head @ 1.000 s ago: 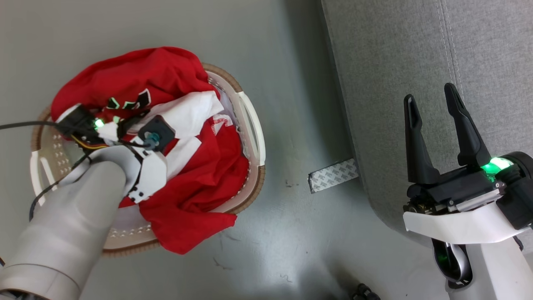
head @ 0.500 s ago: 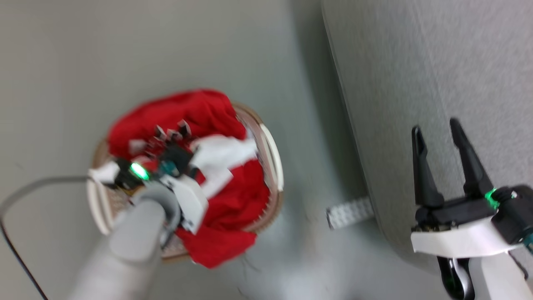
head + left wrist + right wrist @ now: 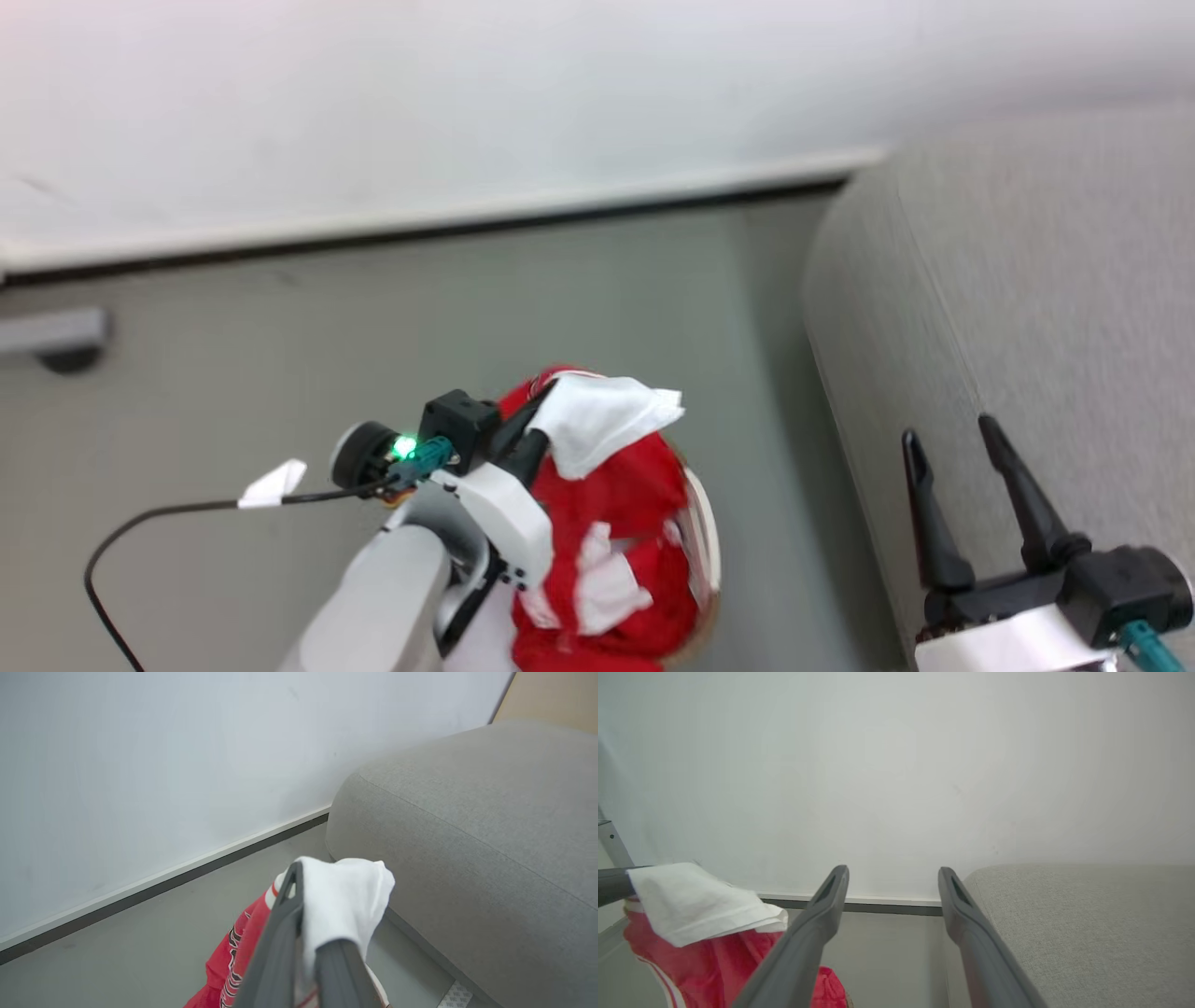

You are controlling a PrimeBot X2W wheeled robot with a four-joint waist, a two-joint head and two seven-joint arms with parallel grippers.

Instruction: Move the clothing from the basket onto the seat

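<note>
left gripper [image 3: 527,431] was wide open down in the oval white perforated plastic basket [image 3: 702,537] a second ago; now clamped shut and raised, pinching the white cloth piece [image 3: 602,420]; soft bright red white-trimmed garment [image 3: 621,509] hangs below it, lower part at the basket rim; can't tell if it has cleared; head camera tilted up too, so the scene shift isn't the objects; right gripper [image 3: 948,431] wide, empty, over the large light grey fabric sofa seat [image 3: 1027,308]; pick looks good; next: carry across to the seat; risk: the hanging end snags the rim
</note>
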